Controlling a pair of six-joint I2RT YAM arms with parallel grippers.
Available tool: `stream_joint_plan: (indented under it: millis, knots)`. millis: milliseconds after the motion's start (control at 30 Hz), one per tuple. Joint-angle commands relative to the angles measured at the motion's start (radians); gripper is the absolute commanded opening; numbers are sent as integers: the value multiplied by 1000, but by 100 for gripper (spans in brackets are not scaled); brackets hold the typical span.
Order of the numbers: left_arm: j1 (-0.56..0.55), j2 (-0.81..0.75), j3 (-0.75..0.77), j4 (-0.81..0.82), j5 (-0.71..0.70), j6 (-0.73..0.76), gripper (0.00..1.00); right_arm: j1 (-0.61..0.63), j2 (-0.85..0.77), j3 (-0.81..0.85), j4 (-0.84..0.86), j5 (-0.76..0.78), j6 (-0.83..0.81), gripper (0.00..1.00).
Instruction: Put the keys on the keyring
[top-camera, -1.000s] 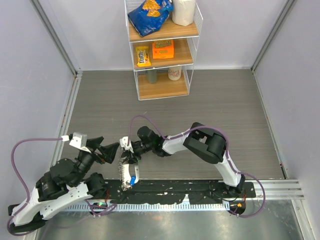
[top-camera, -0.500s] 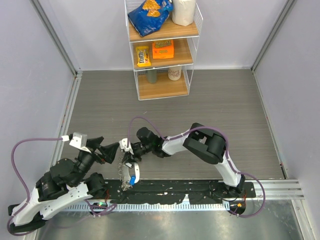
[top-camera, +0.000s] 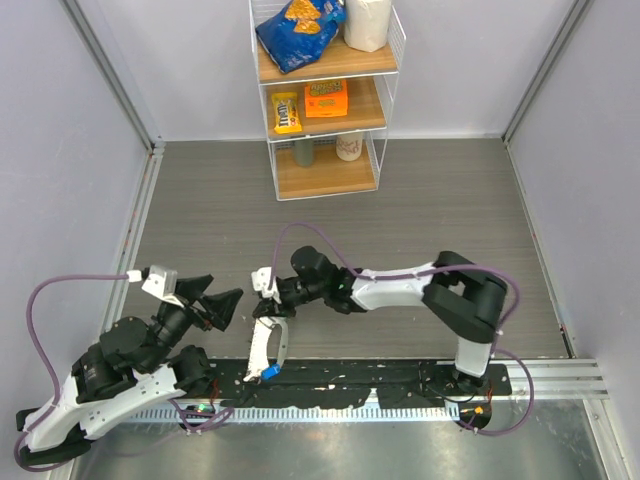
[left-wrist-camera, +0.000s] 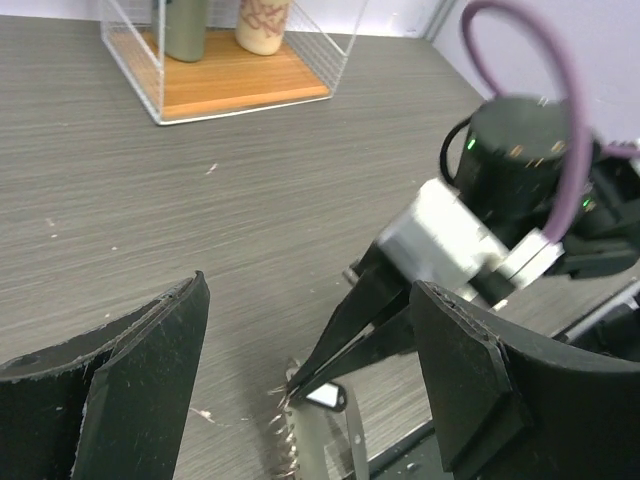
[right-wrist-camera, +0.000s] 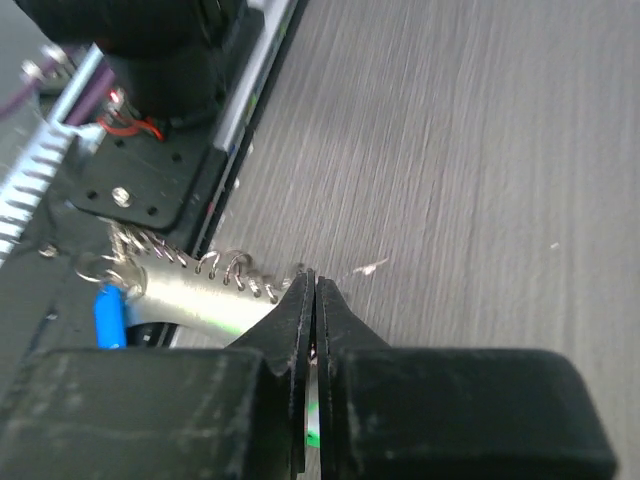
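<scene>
Right pincer (top-camera: 267, 318) rightward, keyring (top-camera: 254, 348) at its tip

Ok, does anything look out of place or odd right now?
Only the keyring: pinched in the shut right claw, it hangs in the air, with its blue key over the black base plate.

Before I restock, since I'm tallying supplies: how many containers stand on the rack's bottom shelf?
2 on the bottom shelf: a dark green can at left, a pale cup beside it. More could hide behind.
</scene>
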Motion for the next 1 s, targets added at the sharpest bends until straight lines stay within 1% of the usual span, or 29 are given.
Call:
stream_joint_plan:
  millis: [0, 100, 133, 233, 333, 400, 533, 600, 733, 967]
  knots:
    - [2, -35, 13, 87, 112, 40, 87, 6, -192, -6, -83, 33, 13, 5]
    - [1, -14, 33, 120, 189, 79, 87, 8, -298, -10, -184, 36, 19, 6]
    - [2, 29, 44, 126, 207, 88, 87, 9, -313, -9, -210, 37, 19, 5]
    - [0, 72, 80, 137, 262, 119, 87, 16, -408, 2, -337, 51, 4, 6]
    - [0, 104, 108, 169, 316, 136, 87, 19, -484, 30, -446, 88, -8, 5]
    - [1, 123, 126, 193, 360, 145, 87, 22, -510, 69, -591, 120, 7, 5]
    - [0, 192, 156, 222, 480, 150, 87, 39, -521, 209, -773, 206, 49, 5]
    - [0, 233, 174, 227, 531, 142, 87, 48, -533, 240, -813, 231, 65, 5]
    - [0, 289, 190, 253, 603, 122, 87, 57, -589, 255, -837, 263, 102, 5]
    - [2, 315, 223, 278, 626, 113, 88, 66, -634, 332, -903, 358, 177, 5]
